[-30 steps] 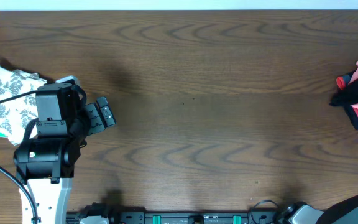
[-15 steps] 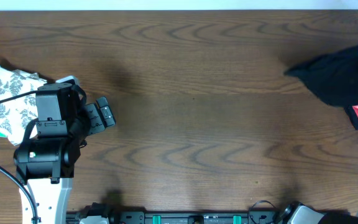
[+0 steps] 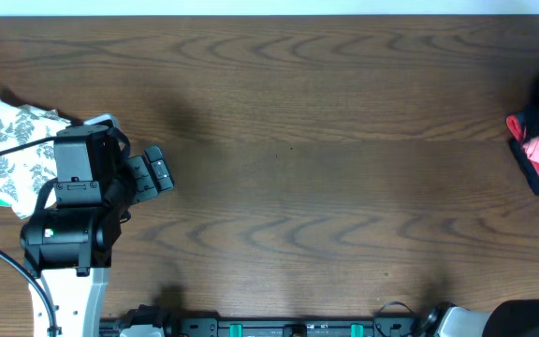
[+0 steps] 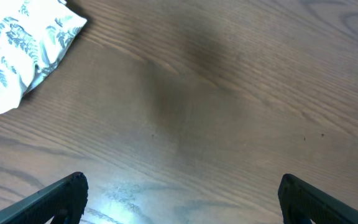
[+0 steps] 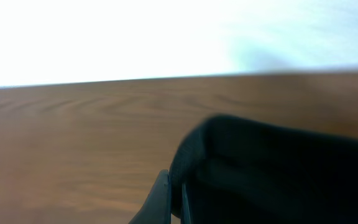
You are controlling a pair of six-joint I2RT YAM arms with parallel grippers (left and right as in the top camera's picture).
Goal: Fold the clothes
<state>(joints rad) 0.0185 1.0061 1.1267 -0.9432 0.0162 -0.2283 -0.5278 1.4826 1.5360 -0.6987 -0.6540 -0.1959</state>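
The right hand (image 5: 173,198), clamped on the limp black fabric garment (image 5: 278,174), should carry it mid-frame and spread it flat; the left hand (image 4: 182,185) gapes wide.

The tabletop (image 3: 326,140) is dark brown with a pronounced wavy wood grain. A pale strip (image 3: 269,7) runs beyond its far edge. Lighting is even, with soft shadows.
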